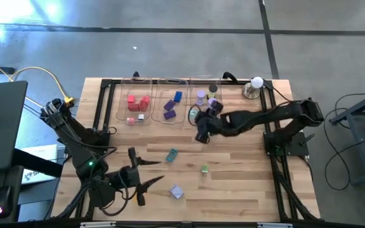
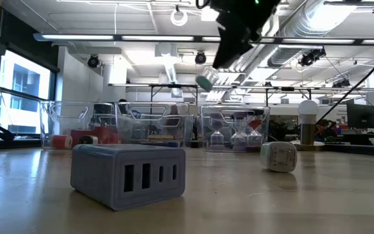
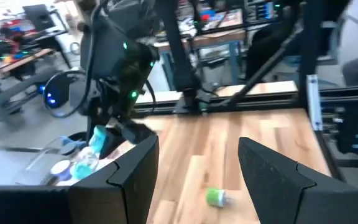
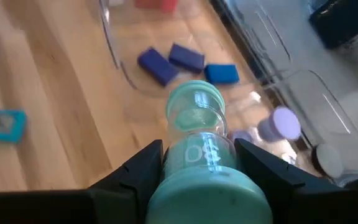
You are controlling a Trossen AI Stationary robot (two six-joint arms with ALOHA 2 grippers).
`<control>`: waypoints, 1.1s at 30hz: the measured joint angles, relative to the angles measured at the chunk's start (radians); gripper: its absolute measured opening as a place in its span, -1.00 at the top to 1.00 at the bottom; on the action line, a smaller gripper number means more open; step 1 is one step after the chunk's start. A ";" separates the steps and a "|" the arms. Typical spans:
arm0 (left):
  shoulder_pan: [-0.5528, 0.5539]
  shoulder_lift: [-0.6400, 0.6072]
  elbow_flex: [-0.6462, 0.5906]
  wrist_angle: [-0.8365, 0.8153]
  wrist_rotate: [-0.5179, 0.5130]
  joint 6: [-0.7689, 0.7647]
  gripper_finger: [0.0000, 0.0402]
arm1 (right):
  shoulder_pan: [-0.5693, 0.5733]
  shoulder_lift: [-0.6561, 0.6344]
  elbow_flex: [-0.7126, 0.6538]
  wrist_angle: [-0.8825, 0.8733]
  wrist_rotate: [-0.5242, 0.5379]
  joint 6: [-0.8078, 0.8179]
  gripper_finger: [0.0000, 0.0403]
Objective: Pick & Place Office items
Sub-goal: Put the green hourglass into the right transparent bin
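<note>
My right gripper (image 1: 201, 130) is shut on a small hourglass with teal end caps (image 4: 196, 134) and hangs over the table, just at the near edge of the clear trays (image 1: 170, 85). In the low view the hourglass (image 2: 206, 79) slants down out of the gripper, high above the wood. My left gripper (image 1: 141, 180) stands open near the table's near left, with nothing between its fingers (image 3: 135, 174). Loose on the table lie a teal piece (image 1: 172, 154), a green piece (image 1: 204, 169) and a lavender block (image 1: 176, 192). My right gripper pinches the hourglass between its two fingers (image 4: 143, 167), on the glass next to its near teal cap (image 4: 197, 193). The hourglass lies along the fingers, and its far cap (image 4: 194, 96) sticks out past the fingertips. It is lifted clear, slanting downward toward the trays.
Three clear trays stand along the far side: red pieces (image 1: 137, 102) in the left one, blue and purple blocks (image 4: 166, 62) in the middle, a purple-capped hourglass (image 4: 281, 124) in the right. A white ball on a metal base (image 1: 255, 85) stands at the far right. A black frame (image 1: 106, 101) edges the table.
</note>
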 joint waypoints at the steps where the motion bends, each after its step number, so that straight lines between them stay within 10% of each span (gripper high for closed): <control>1: 0.002 0.000 0.000 -0.002 -0.008 -0.001 -0.07 | -0.009 0.000 0.027 -0.039 -0.029 0.003 0.14; 33: 0.003 -0.001 0.000 -0.060 -0.001 -0.060 -0.07 | -0.372 0.133 0.171 -0.247 -0.409 -0.026 0.09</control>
